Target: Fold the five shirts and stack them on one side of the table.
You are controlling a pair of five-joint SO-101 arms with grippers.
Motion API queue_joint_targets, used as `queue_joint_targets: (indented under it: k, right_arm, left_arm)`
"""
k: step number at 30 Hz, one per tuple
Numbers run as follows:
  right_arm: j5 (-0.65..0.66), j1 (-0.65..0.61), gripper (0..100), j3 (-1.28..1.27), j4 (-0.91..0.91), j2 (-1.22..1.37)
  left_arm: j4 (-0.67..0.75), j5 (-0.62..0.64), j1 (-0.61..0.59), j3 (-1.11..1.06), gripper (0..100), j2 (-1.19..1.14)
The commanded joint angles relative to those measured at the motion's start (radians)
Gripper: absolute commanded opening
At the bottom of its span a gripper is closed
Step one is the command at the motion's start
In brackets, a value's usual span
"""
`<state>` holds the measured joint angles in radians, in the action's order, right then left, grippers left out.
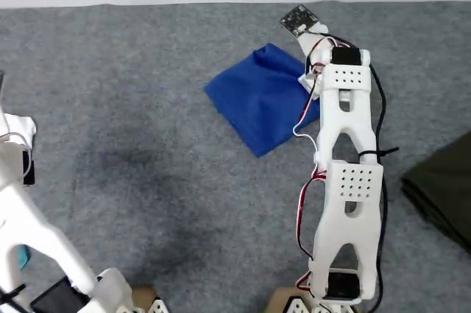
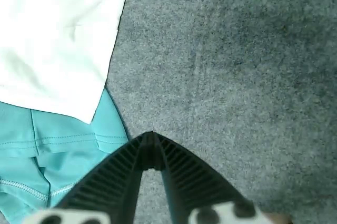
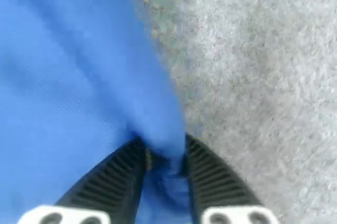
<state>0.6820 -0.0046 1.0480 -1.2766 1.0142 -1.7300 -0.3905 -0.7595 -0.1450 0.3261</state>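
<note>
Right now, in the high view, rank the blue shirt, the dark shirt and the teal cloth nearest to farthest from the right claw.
1. Blue shirt: pinched in the right claw.
2. Dark shirt: at the right edge.
3. Teal cloth: far left edge.

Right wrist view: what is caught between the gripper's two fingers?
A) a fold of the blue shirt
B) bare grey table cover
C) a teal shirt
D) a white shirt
A: a fold of the blue shirt is pinched between the fingers of the right gripper.
</note>
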Motion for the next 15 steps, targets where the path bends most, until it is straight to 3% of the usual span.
queue_joint_targets:
  k: [1, 7, 11, 15]
  right_arm:
    - [-0.103, 0.015, 22.9, 0.038, -0.015, -0.05]
    - [-0.184, 0.005, 23.6, 0.038, -0.019, -0.119]
    - [-0.422, 0.005, 23.5, 0.038, -0.031, -0.194]
    - [-0.667, -0.016, 23.4, 0.038, -0.173, -0.246]
  left_arm:
    - [-0.023, 0.002, -0.008, 0.002, 0, 0.032]
    - [-0.023, 0.0, -0.008, -0.058, 0, 0.034]
    - [-0.023, 0.0, -0.003, -0.058, 0, 0.034]
    - [-0.023, 0.0, -0.002, -0.056, 0, 0.034]
